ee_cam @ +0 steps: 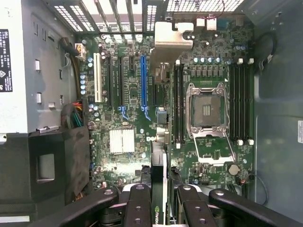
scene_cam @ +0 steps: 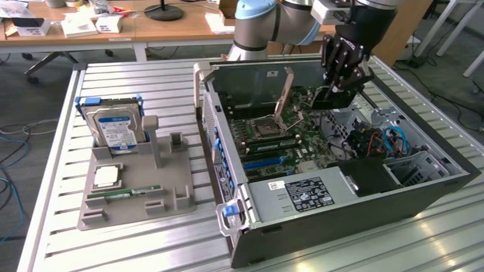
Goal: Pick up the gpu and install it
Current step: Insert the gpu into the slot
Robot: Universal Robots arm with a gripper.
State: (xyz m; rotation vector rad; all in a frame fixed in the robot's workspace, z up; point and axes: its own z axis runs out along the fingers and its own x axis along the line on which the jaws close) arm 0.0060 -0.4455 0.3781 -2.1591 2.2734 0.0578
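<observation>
Slatted aluminium worktop carries an open computer case lying on its side, with a grey parts holder and a hard drive to the exterior view's left; desks stand far behind.

**State.** The claw hangs over the far part of the case interior. Its fingers are closed partway, clamped on the gpu, which is held on edge above the motherboard and is not seated. In the wrist view the gpu runs between the claw fingers, parallel to the long blue slot and apparently offset from it toward the CPU socket.

**Step in hand: alignment over the slot.**
- Keep the card edge parallel to the slot along its full length.
- Judged from the offset, a sideways correction is needed before any descent.
- Keep the card upright; a tilted card is likely to bind at one end.

**Edges and clearance.**
- The open socket lever lies well clear of the card's path.
- The far case wall limits travel at that end.
- The power supply occupies the near side, well apart; the drive bay is at the right end, beside the claw.
- Open room lies directly above the board
</observation>
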